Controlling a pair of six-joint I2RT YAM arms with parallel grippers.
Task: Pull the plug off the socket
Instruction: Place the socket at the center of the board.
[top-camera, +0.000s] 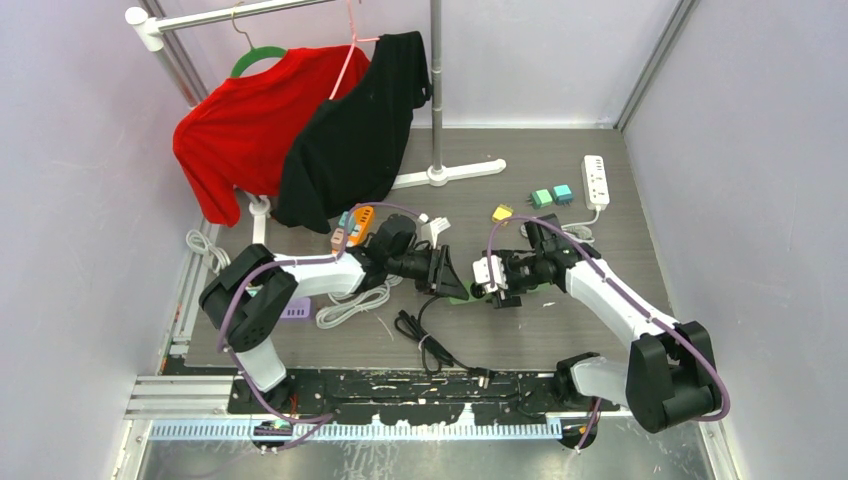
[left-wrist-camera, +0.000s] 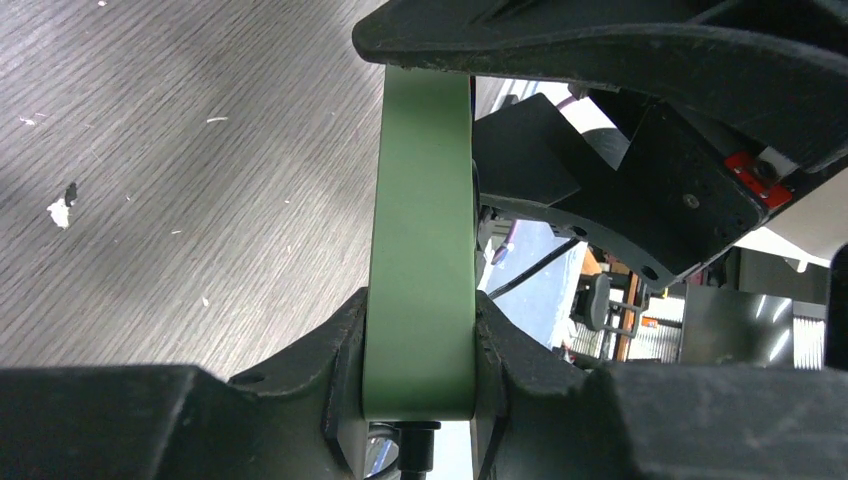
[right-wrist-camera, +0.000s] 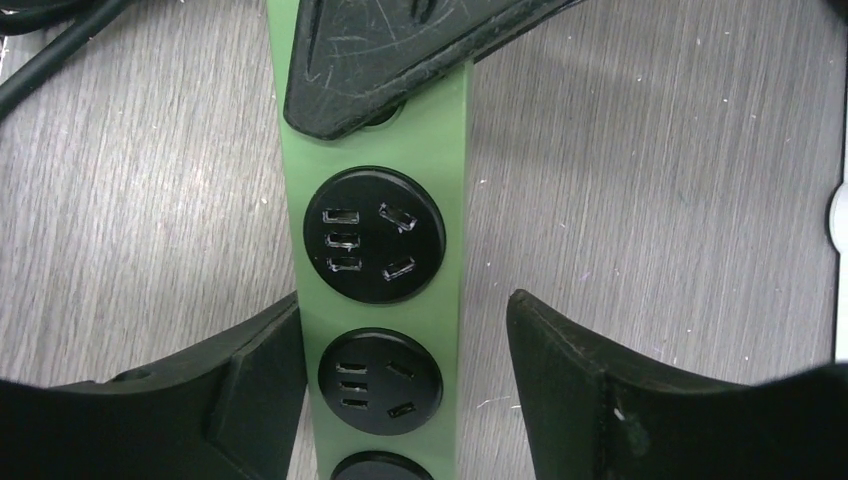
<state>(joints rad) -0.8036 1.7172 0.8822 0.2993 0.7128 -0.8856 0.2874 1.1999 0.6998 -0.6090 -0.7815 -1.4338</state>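
Note:
The socket is a long green strip (right-wrist-camera: 450, 150) with round black outlets (right-wrist-camera: 374, 235), and the two outlets in the right wrist view are empty. My left gripper (left-wrist-camera: 420, 330) is shut on the strip's broad faces and holds it just over the table (top-camera: 458, 295). My right gripper (right-wrist-camera: 400, 305) straddles the strip from the other side. Its jaws are apart: the left finger (right-wrist-camera: 250, 380) lies against the strip and the right finger (right-wrist-camera: 570, 370) stands off it. One left finger (right-wrist-camera: 400, 50) covers the strip's far end. No plug shows clearly; a black cord stub (left-wrist-camera: 425, 450) hangs below the strip's end.
A black cable (top-camera: 425, 335) trails toward the arm bases. White cables (top-camera: 350, 305) lie left of centre. A white power strip (top-camera: 596, 180), coloured blocks (top-camera: 552, 196) and a yellow one (top-camera: 502, 212) sit at the back right. A rack with a red shirt (top-camera: 250, 130) and a black one (top-camera: 360, 130) stands behind.

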